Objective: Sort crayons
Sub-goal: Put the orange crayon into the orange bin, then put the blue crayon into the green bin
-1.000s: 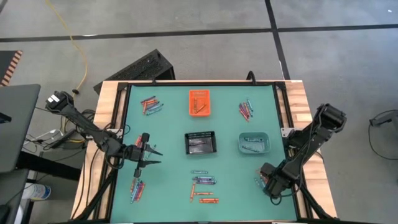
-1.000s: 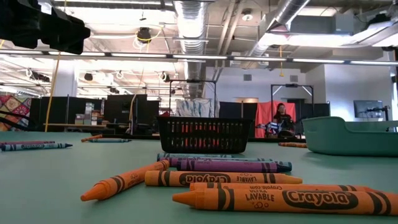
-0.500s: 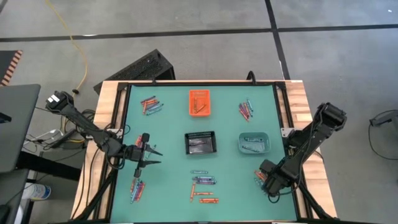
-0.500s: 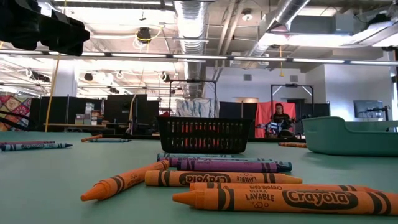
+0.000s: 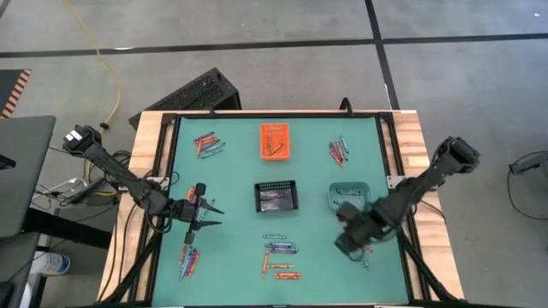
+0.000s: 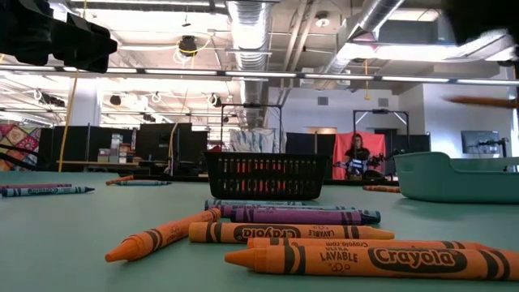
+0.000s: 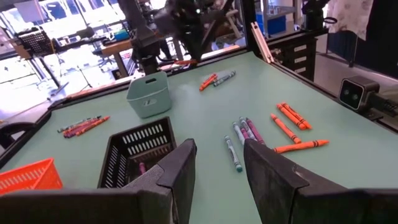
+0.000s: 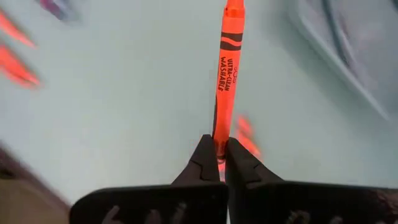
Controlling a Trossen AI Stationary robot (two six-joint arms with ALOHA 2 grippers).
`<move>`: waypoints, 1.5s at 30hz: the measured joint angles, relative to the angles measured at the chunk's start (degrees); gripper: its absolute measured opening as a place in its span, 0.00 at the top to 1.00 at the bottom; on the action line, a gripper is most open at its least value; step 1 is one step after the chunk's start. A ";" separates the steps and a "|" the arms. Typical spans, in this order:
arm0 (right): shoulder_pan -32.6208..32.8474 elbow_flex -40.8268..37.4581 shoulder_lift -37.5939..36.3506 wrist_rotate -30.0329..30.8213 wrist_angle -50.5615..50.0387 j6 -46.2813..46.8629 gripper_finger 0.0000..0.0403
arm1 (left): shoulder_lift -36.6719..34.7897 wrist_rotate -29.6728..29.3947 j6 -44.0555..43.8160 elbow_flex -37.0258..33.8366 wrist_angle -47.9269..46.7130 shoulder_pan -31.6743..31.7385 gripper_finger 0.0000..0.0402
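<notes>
The right end effector (image 8: 219, 151) is closed on an orange crayon (image 8: 228, 68), above the bench (image 5: 231, 257) beside the teal bin (image 5: 349, 196); motion blur hides detail. The left end effector (image 7: 217, 163) hangs open near the black mesh bin (image 5: 276, 196).

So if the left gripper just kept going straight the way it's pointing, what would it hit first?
Probably the black mesh bin. The open left gripper points toward the table's middle, and its wrist view shows that bin nearest ahead, slightly to one side, so it could just pass it.
</notes>
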 joint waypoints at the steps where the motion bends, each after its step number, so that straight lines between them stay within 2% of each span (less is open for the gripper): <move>1: -2.25 0.75 0.25 0.55 2.11 -3.07 1.00 | 0.00 0.00 0.02 0.02 0.00 0.00 0.68; 6: -14.71 2.03 0.31 3.14 13.19 -17.77 1.00 | 0.00 0.00 -0.01 0.02 -0.01 0.00 0.68; 10: -25.83 2.02 0.37 1.46 23.99 -27.77 1.00 | -0.02 0.00 -0.03 0.02 -0.30 0.00 0.68; 16: -41.79 2.02 0.37 -4.21 37.64 -32.90 1.00 | 0.00 0.00 0.25 0.02 -0.55 0.00 0.68; 21: -51.99 2.02 1.21 -11.03 40.10 -31.27 0.99 | 0.00 0.00 0.47 0.02 -0.57 0.00 0.68; 27: -56.80 3.99 8.89 -17.87 44.41 -29.92 0.99 | -0.02 -0.36 2.23 0.02 -0.47 0.00 0.68; 32: -58.90 8.84 17.62 -18.14 43.21 -29.76 0.98 | -0.02 -0.54 2.43 0.02 -0.26 0.02 0.68; 37: -59.91 13.80 24.30 -17.95 43.29 -29.62 0.91 | -0.02 -0.07 1.98 0.02 -0.66 0.00 0.68; 45: -60.64 21.49 30.27 -17.73 36.91 -29.84 0.80 | -0.02 -0.02 1.26 0.02 -1.49 0.00 0.68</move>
